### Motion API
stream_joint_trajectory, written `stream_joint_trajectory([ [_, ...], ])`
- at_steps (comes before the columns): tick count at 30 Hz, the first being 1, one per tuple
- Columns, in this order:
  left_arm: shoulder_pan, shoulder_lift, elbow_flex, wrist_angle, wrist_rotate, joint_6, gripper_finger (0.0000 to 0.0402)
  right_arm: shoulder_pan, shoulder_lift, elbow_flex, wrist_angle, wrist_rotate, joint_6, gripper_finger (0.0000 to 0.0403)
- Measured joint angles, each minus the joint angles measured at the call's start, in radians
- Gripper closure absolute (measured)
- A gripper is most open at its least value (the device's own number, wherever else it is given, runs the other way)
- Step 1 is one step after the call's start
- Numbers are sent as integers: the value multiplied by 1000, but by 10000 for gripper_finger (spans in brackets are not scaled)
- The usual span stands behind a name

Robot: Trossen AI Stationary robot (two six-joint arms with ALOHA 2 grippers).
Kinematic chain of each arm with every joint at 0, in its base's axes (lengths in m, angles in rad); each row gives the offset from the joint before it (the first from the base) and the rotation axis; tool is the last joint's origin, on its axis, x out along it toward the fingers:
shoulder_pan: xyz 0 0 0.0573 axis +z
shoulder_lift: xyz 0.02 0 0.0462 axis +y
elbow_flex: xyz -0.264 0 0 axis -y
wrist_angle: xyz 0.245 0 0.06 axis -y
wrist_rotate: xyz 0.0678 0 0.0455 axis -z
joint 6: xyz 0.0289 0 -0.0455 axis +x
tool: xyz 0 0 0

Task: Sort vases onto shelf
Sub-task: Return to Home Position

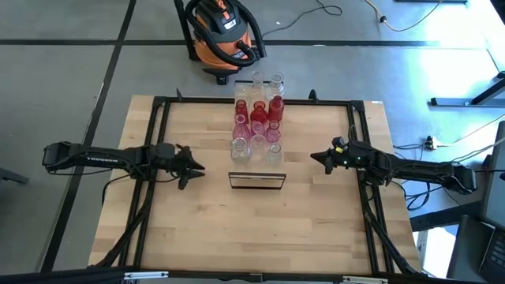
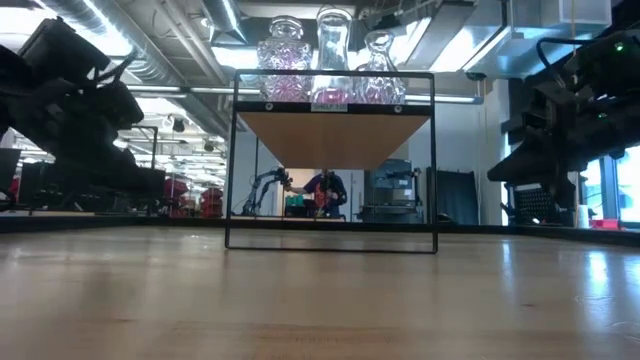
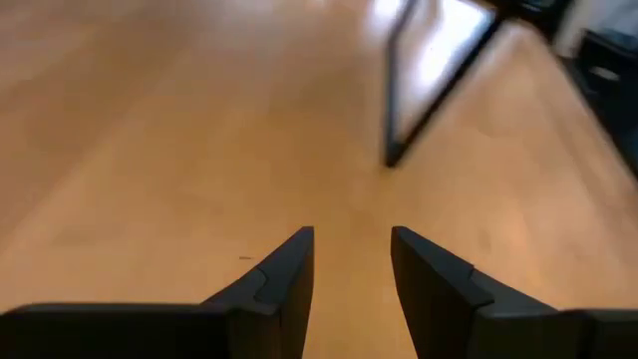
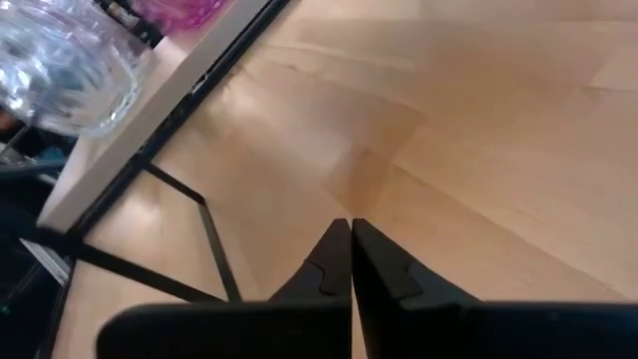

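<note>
My fingers [image 3: 289,284] are black, the tabletop [image 1: 260,229] is pale wood with a fine plank grain, the shelf [image 2: 330,140] is light wood in a dark frame, its vases [image 1: 257,114] are red, pink and clear with a cut faceted pattern, and the vacuum [image 1: 225,35] past the tabletop's far edge is orange and black.

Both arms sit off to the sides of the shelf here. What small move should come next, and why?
Probably draw both arms back toward their rest poses. The left gripper, open, and the right gripper, shut, hold nothing and sit on either side of the shelf, where all the visible vases stand in rows.
</note>
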Motion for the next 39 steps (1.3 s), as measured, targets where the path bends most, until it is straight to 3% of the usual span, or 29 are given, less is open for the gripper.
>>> stream_joint_trajectory([
  [4,-39,0,0,9,60,50,273,0,0,0,0,4,23,402],
  [15,-58,0,0,5,18,74,273,0,0,0,0,4,23,402],
  [17,-58,0,0,6,10,19,273,0,0,0,-1,4,23,402],
  [23,-58,0,-1,40,-191,-287,273,0,0,0,-1,4,22,402],
  [27,-58,0,-1,40,-263,-292,273,0,0,-1,-1,5,22,402],
  [39,-58,0,-1,40,-266,-280,272,0,0,-1,-1,5,22,402],
])
